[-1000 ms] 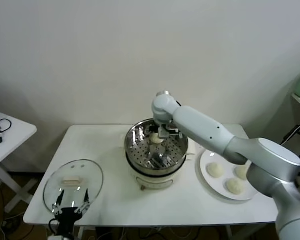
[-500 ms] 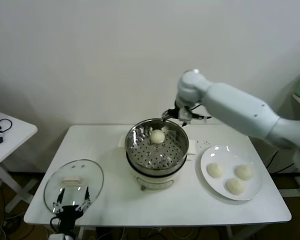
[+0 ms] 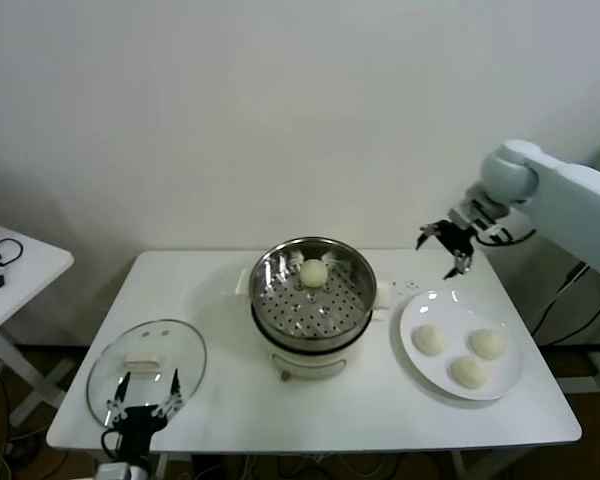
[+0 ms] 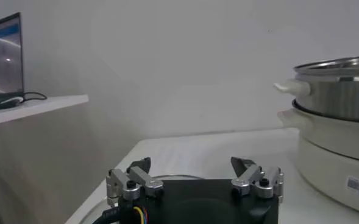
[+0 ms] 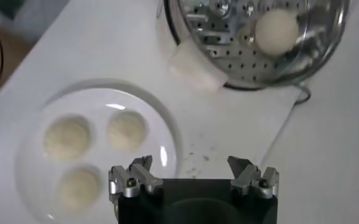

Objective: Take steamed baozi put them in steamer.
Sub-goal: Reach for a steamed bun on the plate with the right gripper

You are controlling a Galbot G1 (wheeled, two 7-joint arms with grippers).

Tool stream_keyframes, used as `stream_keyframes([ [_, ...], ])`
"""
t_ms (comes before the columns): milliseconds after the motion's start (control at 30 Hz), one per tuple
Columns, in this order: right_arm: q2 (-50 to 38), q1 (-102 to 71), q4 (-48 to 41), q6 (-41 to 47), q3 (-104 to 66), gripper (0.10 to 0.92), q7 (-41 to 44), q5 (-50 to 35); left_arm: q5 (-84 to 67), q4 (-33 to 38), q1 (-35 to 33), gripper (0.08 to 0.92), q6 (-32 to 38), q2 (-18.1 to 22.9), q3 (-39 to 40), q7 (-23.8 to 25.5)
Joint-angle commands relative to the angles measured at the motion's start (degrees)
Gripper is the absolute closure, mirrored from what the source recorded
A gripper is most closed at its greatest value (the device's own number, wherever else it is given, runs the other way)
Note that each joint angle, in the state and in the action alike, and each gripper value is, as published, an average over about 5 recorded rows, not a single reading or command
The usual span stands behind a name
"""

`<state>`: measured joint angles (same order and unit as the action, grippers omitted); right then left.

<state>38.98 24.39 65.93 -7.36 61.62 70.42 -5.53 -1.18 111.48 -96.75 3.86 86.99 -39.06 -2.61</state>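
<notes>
The steel steamer sits mid-table on its cream cooker base and holds one baozi at its far side; that baozi also shows in the right wrist view. Three baozi lie on a white plate at the right, and they show in the right wrist view. My right gripper is open and empty, in the air above the table behind the plate. My left gripper is open and empty at the table's front left edge, over the glass lid.
A small white handle sits at the steamer's right side. A side table with a cable stands at far left. The wall runs close behind the table.
My right gripper moved away from the baozi in the steamer, rose and swung right to above the plate's far side. The left arm has not moved.
</notes>
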Motion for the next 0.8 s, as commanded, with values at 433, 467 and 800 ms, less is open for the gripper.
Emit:
stream_keyframes([
  [433,3.76,-25.52,-10.13,7.0,-15.72,0.203,-1.92,4.43,0.07,0.26,-0.26,0.177,-0.27,0.28,-0.47,-0.28],
  [467,4.35,-25.67,-10.44,7.0,-15.86,0.203,-1.99,4.55,0.03,0.18,-0.28,0.177,-0.23,0.28,-0.5,-0.3],
  [800,9.01,-25.41,-13.69,6.72,-14.75,0.203,-2.32,4.85,-0.04,-0.7,-0.11,0.177,-0.15,-0.14,-0.64,-0.32],
])
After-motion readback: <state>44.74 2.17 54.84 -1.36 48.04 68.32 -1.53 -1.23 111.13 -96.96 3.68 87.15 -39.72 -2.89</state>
